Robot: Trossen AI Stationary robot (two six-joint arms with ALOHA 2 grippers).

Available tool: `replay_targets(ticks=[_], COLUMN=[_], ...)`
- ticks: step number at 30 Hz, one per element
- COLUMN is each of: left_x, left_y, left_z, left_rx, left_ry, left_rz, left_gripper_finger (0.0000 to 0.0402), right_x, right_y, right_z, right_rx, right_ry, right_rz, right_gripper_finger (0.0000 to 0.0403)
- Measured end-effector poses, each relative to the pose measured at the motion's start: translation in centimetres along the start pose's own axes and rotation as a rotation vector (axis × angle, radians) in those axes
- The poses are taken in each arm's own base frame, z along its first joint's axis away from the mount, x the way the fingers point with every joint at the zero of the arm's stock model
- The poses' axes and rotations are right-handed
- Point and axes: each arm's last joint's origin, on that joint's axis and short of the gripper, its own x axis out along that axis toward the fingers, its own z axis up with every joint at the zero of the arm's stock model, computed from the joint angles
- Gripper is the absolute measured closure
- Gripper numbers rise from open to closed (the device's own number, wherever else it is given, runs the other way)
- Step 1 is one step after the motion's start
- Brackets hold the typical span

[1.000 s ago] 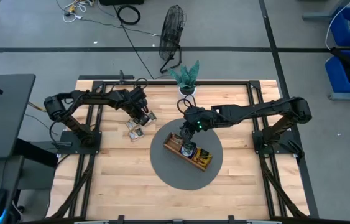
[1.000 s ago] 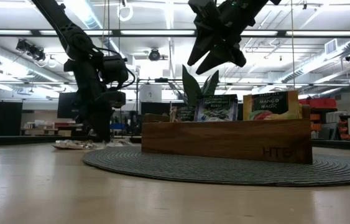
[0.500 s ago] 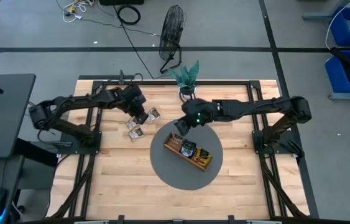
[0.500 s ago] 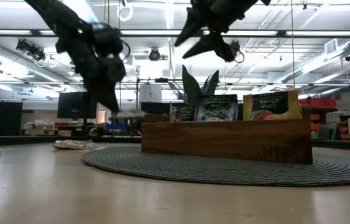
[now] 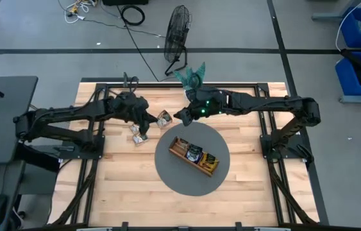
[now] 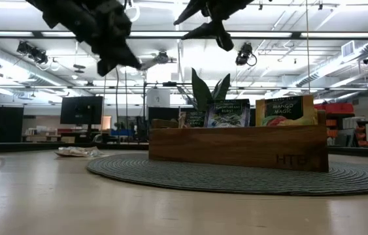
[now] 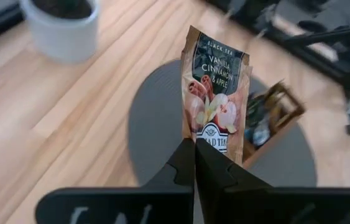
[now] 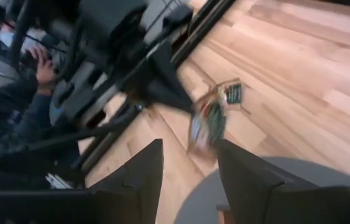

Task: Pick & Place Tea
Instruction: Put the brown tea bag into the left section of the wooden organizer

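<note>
- While the left pincer (image 7: 194, 163) hangs above the wooden tabletop (image 5: 122, 186), its two dark fingers are pressed together on the lower edge of a tan "Vanilla Cinnamon" tea sachet (image 7: 215, 102), which stands upright between them.
- Seen from above, that left pincer (image 5: 153, 119) sits just beyond the far-left rim of the round grey woven mat (image 5: 167, 173), the held sachet (image 5: 163, 119) at its tip.
- Two more flat sachets (image 5: 138, 134) lie on the tabletop beside the mat, under the left arm.
- On the mat rests a long brown wooden compartment tray (image 5: 181, 153); a dark green sachet (image 6: 227, 113) and a yellow-orange "Mango Magic" sachet (image 6: 284, 110) stand upright in it.
- The right pincer (image 5: 181, 117) is in the air near the mat's far edge, close to the left one, its fingers (image 8: 138, 175) spread apart with nothing between them.
- A small potted green plant (image 5: 192, 78) stands at the tabletop's far edge.
</note>
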Motion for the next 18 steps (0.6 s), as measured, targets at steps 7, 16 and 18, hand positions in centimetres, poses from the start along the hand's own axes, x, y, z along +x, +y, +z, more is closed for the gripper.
replay_targets(ticks=[7, 16, 18], left_x=[0.0, 0.0, -0.1], left_y=[-2.1, -2.8, -2.9], left_z=[0.5, 0.6, 0.8], left_rx=[-0.006, 0.009, 0.011], left_ry=[-0.102, -0.125, -0.145], left_rz=[-0.074, -0.090, -0.101], left_gripper_finger=[0.0399, 0.0399, 0.0399], right_x=[0.4, 0.5, 0.5], right_y=[0.0, -0.1, -0.2], right_z=[0.6, 0.5, 0.5], right_rx=[0.075, 0.091, 0.092], right_ry=[-0.003, 0.004, 0.011], right_rz=[0.075, 0.064, 0.057], right_gripper_finger=[0.0243, 0.0243, 0.0243])
